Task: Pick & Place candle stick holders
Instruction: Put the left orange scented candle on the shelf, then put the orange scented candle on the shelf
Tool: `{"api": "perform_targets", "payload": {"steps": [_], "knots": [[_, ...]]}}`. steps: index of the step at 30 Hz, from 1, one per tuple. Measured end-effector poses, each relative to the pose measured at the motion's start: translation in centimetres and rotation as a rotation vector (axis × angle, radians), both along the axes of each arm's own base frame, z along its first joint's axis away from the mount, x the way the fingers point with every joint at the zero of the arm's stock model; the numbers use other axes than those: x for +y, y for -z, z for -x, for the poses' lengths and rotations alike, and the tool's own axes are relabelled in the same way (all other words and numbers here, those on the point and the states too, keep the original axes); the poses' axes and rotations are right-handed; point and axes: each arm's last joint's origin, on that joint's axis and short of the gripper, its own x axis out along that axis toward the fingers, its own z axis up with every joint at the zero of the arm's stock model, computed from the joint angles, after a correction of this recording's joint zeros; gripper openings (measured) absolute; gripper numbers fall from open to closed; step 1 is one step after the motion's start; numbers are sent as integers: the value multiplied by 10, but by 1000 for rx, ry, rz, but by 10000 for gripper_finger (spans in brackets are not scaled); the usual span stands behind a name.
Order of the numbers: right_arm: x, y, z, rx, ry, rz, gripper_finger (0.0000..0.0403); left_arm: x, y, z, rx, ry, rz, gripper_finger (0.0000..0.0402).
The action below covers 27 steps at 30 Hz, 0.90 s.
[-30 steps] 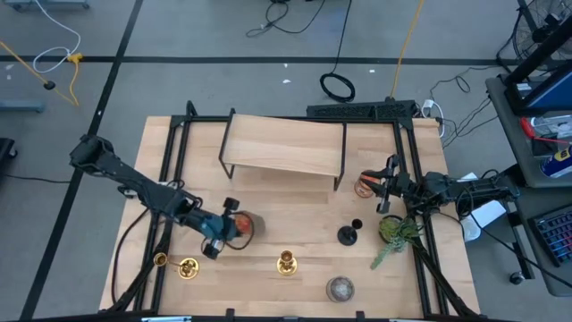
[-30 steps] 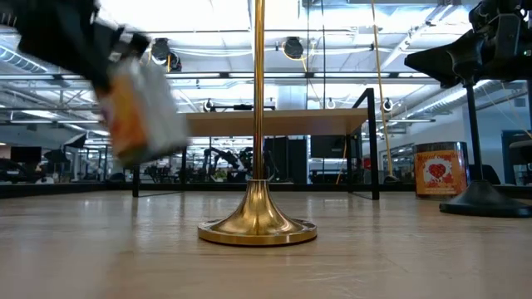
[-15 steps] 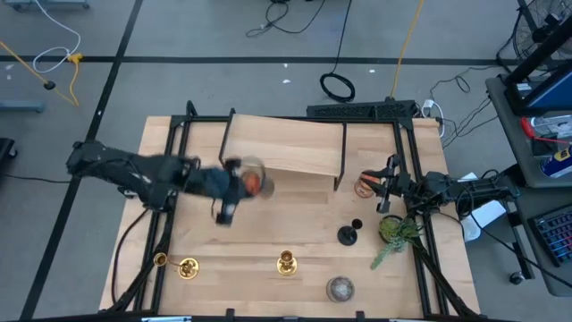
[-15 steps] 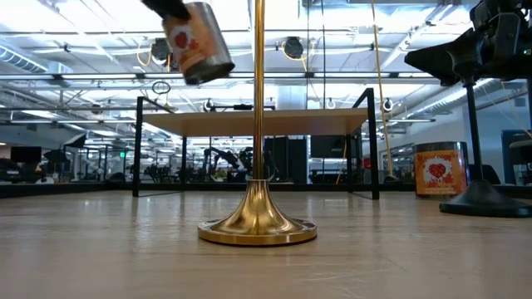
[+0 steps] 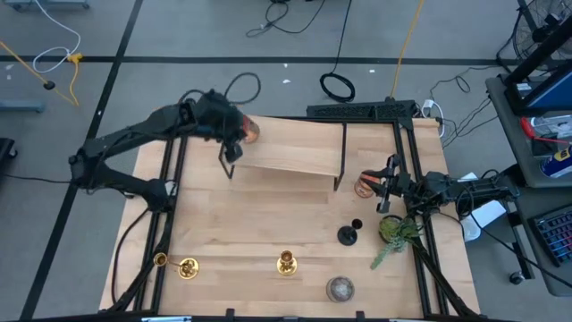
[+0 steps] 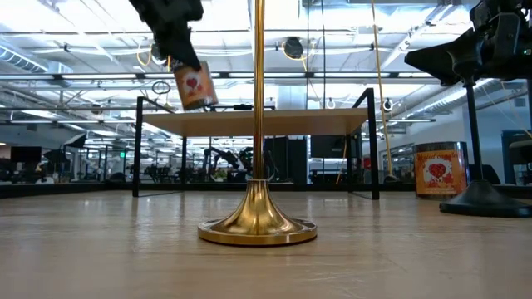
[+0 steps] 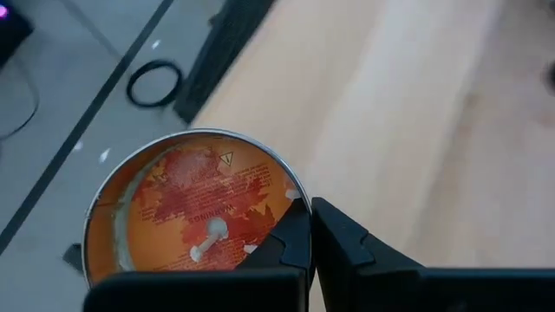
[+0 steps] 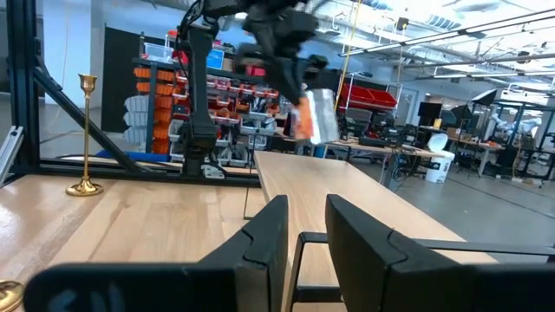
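Note:
Two brass candle stick holders (image 5: 186, 267) (image 5: 286, 262) stand on their round bases near the table's near edge; the middle one fills the low view (image 6: 258, 220). The black holder (image 5: 349, 234) stands to their right. My left gripper (image 5: 234, 134) is shut on an orange glass jar candle (image 5: 248, 131), held in the air over the far left end of a wooden shelf (image 5: 286, 150). My right gripper (image 5: 386, 190) waits at the table's right side beside a second orange jar (image 5: 364, 185), its fingers (image 8: 269, 234) a little apart and empty. My left gripper pinches the jar's glass wall at its rim (image 7: 297, 198), one finger (image 7: 290, 238) inside the jar over the wax and one (image 7: 347, 251) outside. The fingers come from above. The jar (image 6: 193, 85) hangs tilted below them, clear of the shelf top.
A grey glass jar candle (image 5: 340, 288) sits at the near edge. A green plant (image 5: 393, 234) lies by the right rail. The shelf's black legs (image 5: 225, 152) and the table's black frame rails (image 5: 174, 179) stand nearby. Bare wood (image 5: 268, 215) lies between the shelf and the holders.
My left gripper has gone up and toward the table's far edge, carrying the orange jar from low over the near left of the table to above the shelf's far left end. The jar has stayed in its hold and is lifted well clear.

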Motion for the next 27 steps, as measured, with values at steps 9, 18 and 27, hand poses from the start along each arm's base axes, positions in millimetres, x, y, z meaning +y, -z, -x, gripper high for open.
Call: {"api": "perform_targets", "payload": {"steps": [9,18,27], "knots": [[0,0,0,0,0,-2,75,42,22,-7,31,-118,55,5],[0,0,0,0,0,-2,75,46,23,-9,23,-109,32,59],[0,0,0,0,0,-2,75,48,20,-11,-2,-86,-23,73]]}}
